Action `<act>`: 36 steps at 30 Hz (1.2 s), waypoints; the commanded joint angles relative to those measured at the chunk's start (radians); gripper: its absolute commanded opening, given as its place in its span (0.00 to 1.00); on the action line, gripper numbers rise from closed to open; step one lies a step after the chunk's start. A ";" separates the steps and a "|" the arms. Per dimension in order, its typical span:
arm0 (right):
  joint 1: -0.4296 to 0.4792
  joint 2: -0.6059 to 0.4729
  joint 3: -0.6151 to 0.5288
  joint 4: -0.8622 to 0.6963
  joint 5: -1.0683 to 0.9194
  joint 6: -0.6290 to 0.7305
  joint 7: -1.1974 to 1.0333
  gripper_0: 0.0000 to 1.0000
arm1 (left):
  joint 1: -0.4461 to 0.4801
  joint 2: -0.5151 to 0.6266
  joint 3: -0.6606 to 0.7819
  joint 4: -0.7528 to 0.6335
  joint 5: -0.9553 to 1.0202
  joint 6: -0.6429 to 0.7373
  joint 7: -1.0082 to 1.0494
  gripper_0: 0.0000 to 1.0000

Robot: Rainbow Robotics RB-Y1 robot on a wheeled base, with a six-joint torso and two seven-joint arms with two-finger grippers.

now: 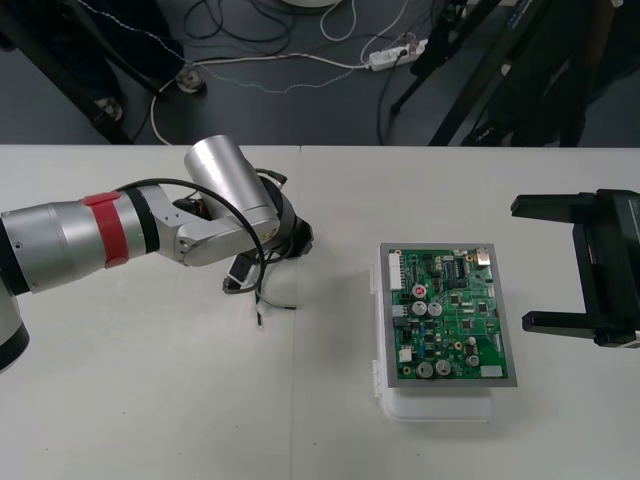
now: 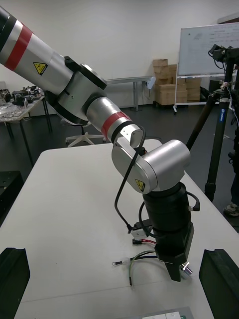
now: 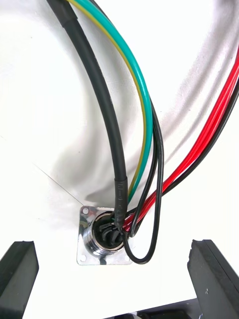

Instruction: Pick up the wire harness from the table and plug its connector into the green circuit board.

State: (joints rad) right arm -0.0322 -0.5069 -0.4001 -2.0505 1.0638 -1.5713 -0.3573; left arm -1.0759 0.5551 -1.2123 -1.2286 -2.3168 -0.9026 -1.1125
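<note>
Grasp step: the left claw [image 3: 112, 244], wide open, straddles the wire harness's [image 3: 145, 124] socket [image 3: 102, 241] and should close next; the right claw [image 1: 548, 264] is parked open.

place: lab | signs: plain light table [image 1: 150, 400], cables [image 1: 300, 62] and power strip [image 1: 395, 55] on floor [image 1: 60, 40], tripod legs [image 1: 470, 90]

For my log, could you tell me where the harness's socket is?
In the left wrist view, the metal socket lies between the left gripper's open fingers; in the front view, it is left of the green circuit board.
</note>
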 commanded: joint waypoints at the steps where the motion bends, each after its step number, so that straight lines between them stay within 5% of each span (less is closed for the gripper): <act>1: 0.008 0.007 -0.008 -0.023 0.005 0.001 0.029 1.00 | -0.058 -0.034 -0.012 0.044 0.010 0.068 -0.030 0.88; 36: 0.008 0.001 0.021 0.006 -0.047 0.001 0.047 1.00 | -0.062 -0.070 -0.041 0.124 0.005 0.149 -0.030 0.85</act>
State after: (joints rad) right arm -0.0322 -0.5069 -0.3997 -2.0319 1.0369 -1.5713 -0.3552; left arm -1.0788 0.5092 -1.2429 -1.1053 -2.3168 -0.8110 -1.1125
